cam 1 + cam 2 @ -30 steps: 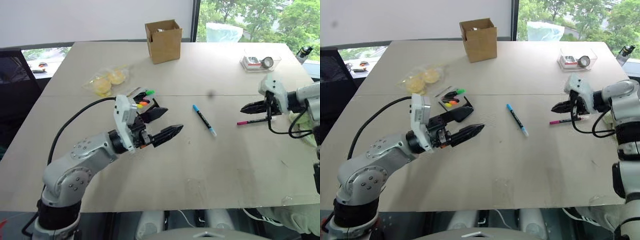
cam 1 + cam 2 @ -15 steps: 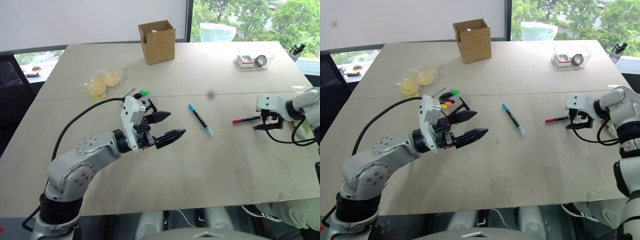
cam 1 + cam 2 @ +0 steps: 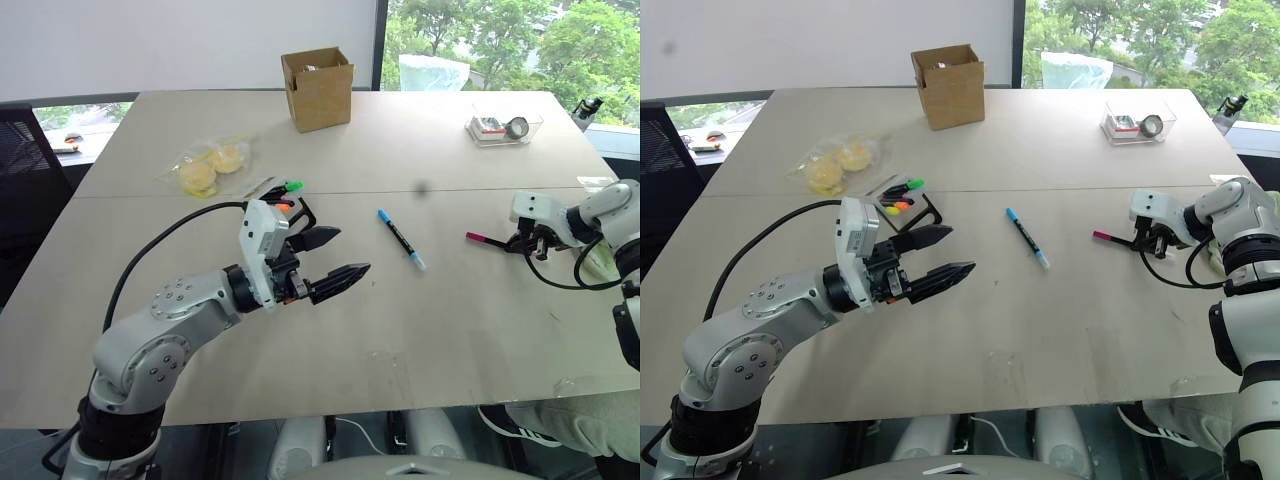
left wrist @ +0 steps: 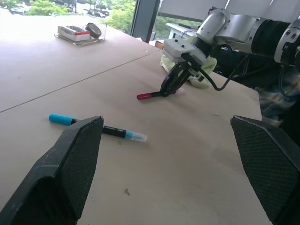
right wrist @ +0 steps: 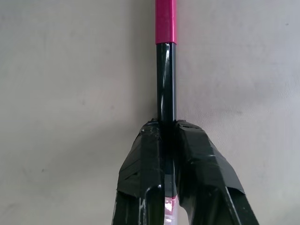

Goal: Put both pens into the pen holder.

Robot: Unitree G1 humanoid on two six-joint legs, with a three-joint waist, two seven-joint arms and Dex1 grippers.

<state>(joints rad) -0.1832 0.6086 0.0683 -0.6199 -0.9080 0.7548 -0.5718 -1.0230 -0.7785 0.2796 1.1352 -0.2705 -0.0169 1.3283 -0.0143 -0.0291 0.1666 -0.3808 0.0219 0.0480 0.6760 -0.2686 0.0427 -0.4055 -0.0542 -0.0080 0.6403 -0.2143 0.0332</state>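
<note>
At the right edge of the left eye view, the right claw (image 3: pixel 522 243) is clenched on the pink pen (image 3: pixel 480 238). The right wrist view shows the black barrel pinched between the two fingertips (image 5: pixel 149 154), the magenta section running out beyond them over the tabletop (image 3: pixel 450 330). The pen lies low at the tabletop, pointing toward the frame's centre.

The blue-capped pen (image 3: pixel 401 238) lies flat just right of centre, well apart from both claws, its light-blue cap toward the top of the frame.

The left claw (image 3: pixel 335 257) hovers left of centre with its fingers spread wide and nothing between them, pointing toward the blue-capped pen. Just behind it, partly hidden, sits the black pen holder (image 3: pixel 923 212) with green, orange and yellow markers (image 3: pixel 902 190) beside it.

A cardboard box (image 3: pixel 318 88) stands at top centre.
</note>
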